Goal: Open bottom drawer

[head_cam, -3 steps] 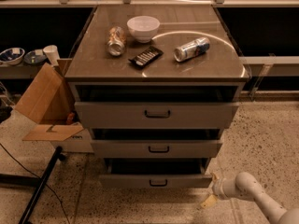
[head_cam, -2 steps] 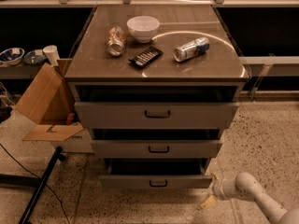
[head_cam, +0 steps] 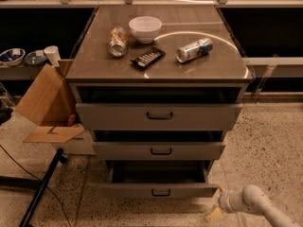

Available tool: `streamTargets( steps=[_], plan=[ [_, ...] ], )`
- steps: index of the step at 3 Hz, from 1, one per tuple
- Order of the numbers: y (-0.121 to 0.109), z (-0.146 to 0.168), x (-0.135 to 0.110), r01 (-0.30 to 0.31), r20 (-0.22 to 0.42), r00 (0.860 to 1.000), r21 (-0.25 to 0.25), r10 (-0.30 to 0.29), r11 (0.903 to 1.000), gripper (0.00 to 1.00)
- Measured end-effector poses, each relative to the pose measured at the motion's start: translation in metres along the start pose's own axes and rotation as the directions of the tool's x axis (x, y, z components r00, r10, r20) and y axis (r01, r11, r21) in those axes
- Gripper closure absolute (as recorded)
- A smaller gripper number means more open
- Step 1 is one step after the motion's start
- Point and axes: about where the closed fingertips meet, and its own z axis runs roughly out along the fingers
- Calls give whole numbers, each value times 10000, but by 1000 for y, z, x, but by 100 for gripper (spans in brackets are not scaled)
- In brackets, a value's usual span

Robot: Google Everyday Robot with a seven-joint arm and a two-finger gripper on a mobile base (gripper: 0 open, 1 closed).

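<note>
Hand (head_cam: 215, 213) at 5 o'clock, low by the floor; fingers wide apart.
Shallow grey bottom drawer (head_cam: 161, 190) with dark bar handle stands pulled out, just beside, at the hand's 9 o'clock.

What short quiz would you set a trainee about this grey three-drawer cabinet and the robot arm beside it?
1. True or false: the bottom grey drawer, the one with the small dark bar handle, is shut flush with the cabinet.
2. Where is the white arm's gripper? A: inside the cardboard box. B: low down, just off the bottom drawer's right front corner. C: on the middle drawer's handle.
3. What white thing stands towards the back of the cabinet's brown top?
Key: 1 false, it is pulled out and its dark inside shows. 2 B. 3 the round white bowl.
</note>
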Motion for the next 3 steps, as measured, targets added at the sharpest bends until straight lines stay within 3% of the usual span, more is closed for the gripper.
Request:
streamTargets(
  steps=[2,3],
  plan=[
    [41,0,26,-437,59,9990,132,436,9990,0],
    [50,-10,32,-735,281,9970,677,717,9950,0]
  ],
)
